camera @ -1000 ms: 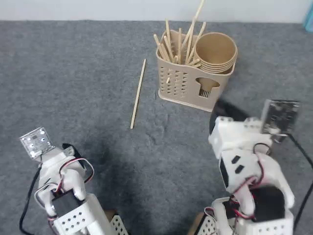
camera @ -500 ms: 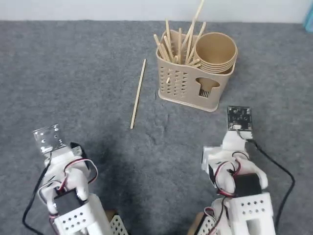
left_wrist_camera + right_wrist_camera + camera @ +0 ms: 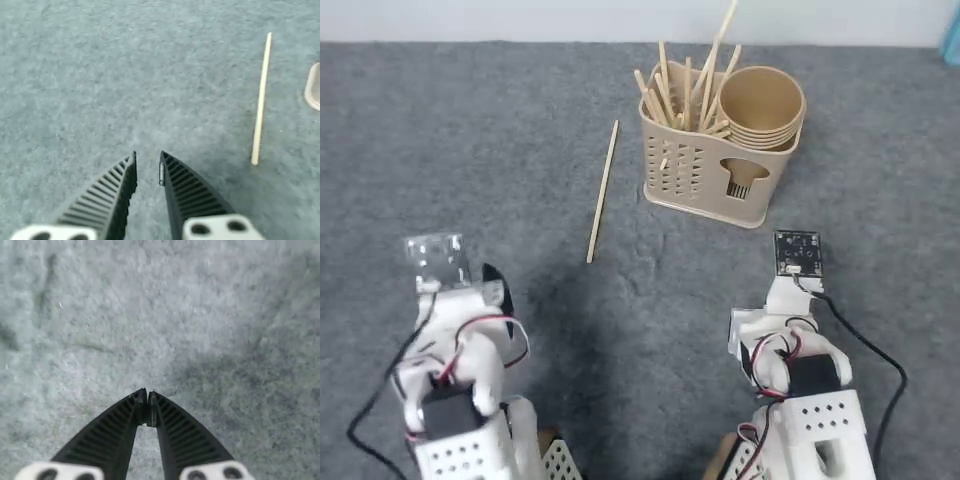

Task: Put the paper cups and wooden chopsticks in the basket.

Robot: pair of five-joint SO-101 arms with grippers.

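Observation:
A beige slotted basket [image 3: 705, 170] stands at the back of the grey carpet. It holds a stack of paper cups [image 3: 761, 104] and several wooden chopsticks [image 3: 682, 88] standing upright. One wooden chopstick [image 3: 603, 190] [image 3: 261, 97] lies flat on the carpet, left of the basket. My left gripper [image 3: 148, 159] hovers low over bare carpet short of that chopstick, its fingers a narrow gap apart with nothing between them. Over bare carpet at the near right, my right gripper [image 3: 147, 394] is shut and empty, its tips touching.
Both arms sit folded at the near edge, the left arm [image 3: 455, 345] and the right arm [image 3: 790, 350]. A rounded corner of the basket [image 3: 314, 92] shows in the left wrist view. Open carpet lies between the arms and the basket.
The right arm has drawn back from beside the basket and swung left toward its base. The left arm has turned right and edged forward, toward the lying chopstick.

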